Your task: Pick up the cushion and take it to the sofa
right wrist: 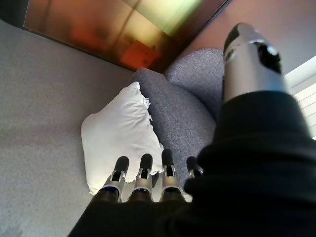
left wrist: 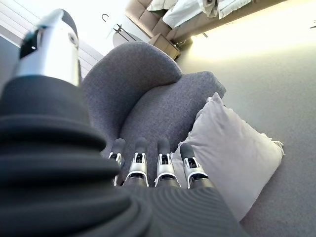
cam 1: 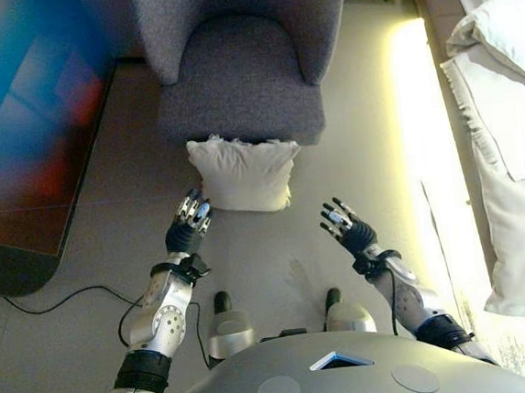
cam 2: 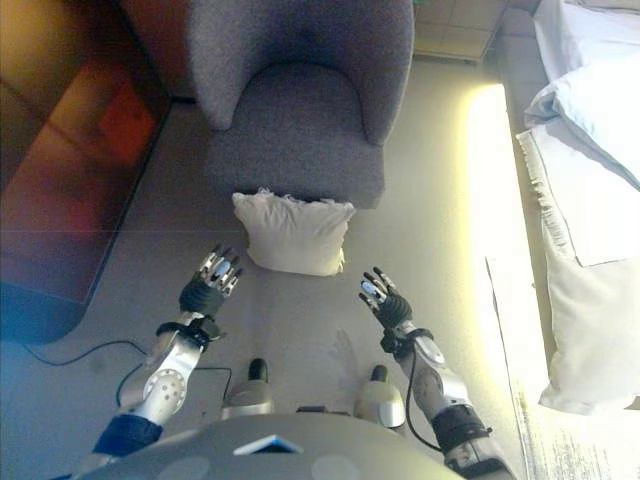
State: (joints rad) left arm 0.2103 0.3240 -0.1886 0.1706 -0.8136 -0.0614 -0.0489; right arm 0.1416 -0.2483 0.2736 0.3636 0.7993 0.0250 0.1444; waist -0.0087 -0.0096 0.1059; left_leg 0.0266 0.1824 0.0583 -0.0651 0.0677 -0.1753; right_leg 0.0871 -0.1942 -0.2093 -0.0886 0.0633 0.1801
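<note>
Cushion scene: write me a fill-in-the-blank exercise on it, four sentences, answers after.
1. The white cushion leans against the front of the grey ____.
2. The cushion's lower edge rests on the ____.
3. The left hand and the right hand both have their fingers ____.
4. So far the cushion is held by ____ hand.

Missing words: armchair; floor; open; neither

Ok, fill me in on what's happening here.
The robot stands facing a white cushion that lies on the floor, propped against the front of a grey armchair. Its left hand and right hand are both held out, open, one towards each side of the cushion, and neither touches it. Nothing has been picked up yet. A white-covered bed runs along the robot's right.
</note>
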